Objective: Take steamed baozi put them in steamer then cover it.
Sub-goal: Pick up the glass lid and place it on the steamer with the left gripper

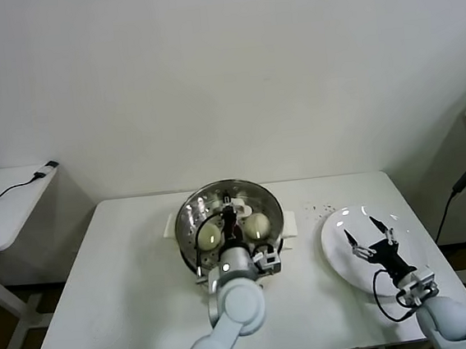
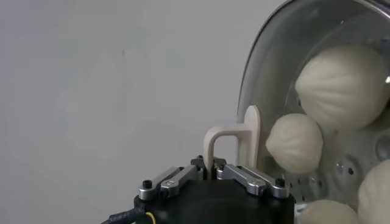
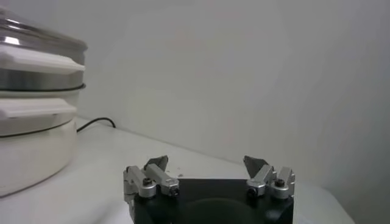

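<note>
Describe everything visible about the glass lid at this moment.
The glass lid is round, clear, metal-rimmed, with a white bar handle. It sits on the steamer at the table's middle, buns showing through it. The left gripper is shut on its handle. Nothing else touches it.

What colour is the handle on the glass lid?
White, or off-white; the handle on the lid shows best in the left wrist view.

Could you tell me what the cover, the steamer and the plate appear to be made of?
Cover: clear glass, since the baozi show through; white handle, probably plastic. Steamer: shiny reflective metal, likely stainless steel. Plate: glossy white, ceramic or plastic.
</note>
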Robot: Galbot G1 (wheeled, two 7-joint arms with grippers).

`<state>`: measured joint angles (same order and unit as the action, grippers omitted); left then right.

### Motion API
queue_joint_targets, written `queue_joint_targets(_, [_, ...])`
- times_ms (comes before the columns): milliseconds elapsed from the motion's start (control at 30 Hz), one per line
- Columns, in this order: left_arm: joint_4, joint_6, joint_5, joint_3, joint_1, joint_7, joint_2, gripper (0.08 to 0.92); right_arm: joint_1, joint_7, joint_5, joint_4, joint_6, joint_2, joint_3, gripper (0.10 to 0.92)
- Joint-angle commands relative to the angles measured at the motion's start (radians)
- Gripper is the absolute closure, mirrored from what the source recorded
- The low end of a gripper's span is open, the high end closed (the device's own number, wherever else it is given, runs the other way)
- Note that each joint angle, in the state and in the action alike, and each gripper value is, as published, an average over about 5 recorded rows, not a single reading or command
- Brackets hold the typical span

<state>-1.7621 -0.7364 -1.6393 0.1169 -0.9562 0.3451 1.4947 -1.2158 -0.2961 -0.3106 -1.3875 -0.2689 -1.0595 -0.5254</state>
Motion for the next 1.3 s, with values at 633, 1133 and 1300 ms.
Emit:
queue_joint_targets(633, [0.019, -0.049, 0.034, -0.025, -0.024, -0.035, 0.007, 0.850, -0.011, -0.024, 0.008, 0.002, -0.006, -0.010, -0.023, 0.203])
queue_joint_targets(1133, [-0.245, -0.048, 0.064, -0.003, -0.093, 0.044, -0.088, 0.551, 0.001, -0.029, 0.011, 0.008, 0.011, -0.008, -0.026, 0.203])
queue_joint_targets(1300, [-0.332, -0.043, 0.121, -0.006, -0.148, 0.039, -0.130, 0.412, 0.005, -0.026, 0.011, 0.001, 0.036, -0.006, -0.030, 0.203])
